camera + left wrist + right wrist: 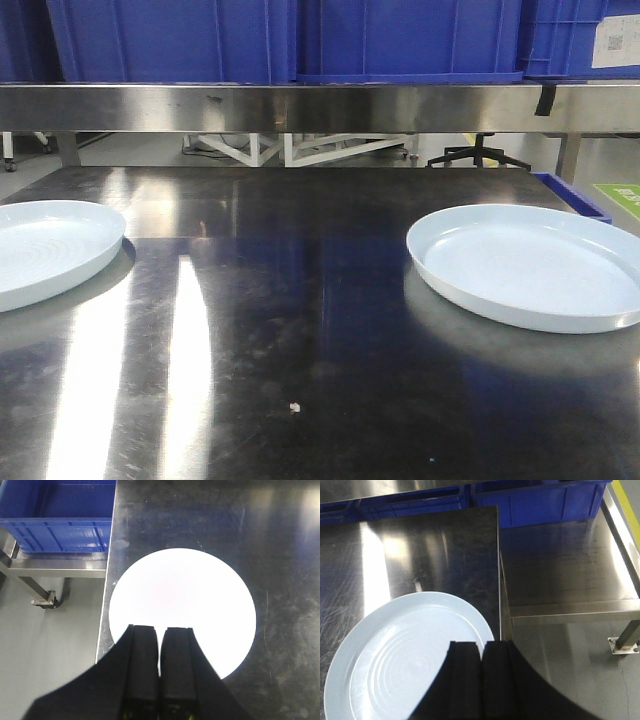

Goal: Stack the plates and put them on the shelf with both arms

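Front-facing view: I see the left plate (45, 250) at nine o'clock and the right plate (530, 265) at three on the tabletop (300, 330) — the crate label (615, 40) is unreadable. On the left gripper (160, 630) and right gripper (481, 645), fingers are pressed together, empty.

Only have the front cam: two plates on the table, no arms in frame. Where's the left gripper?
Observer: The left gripper is over the left plate, fingers shut, holding nothing.
Operator: And the right one?
Observer: The right gripper is shut too, over the right plate.
Operator: Edge clearance on that plate?
Observer: Its rim sits close to the right edge of the table; another steel surface lies beyond it.
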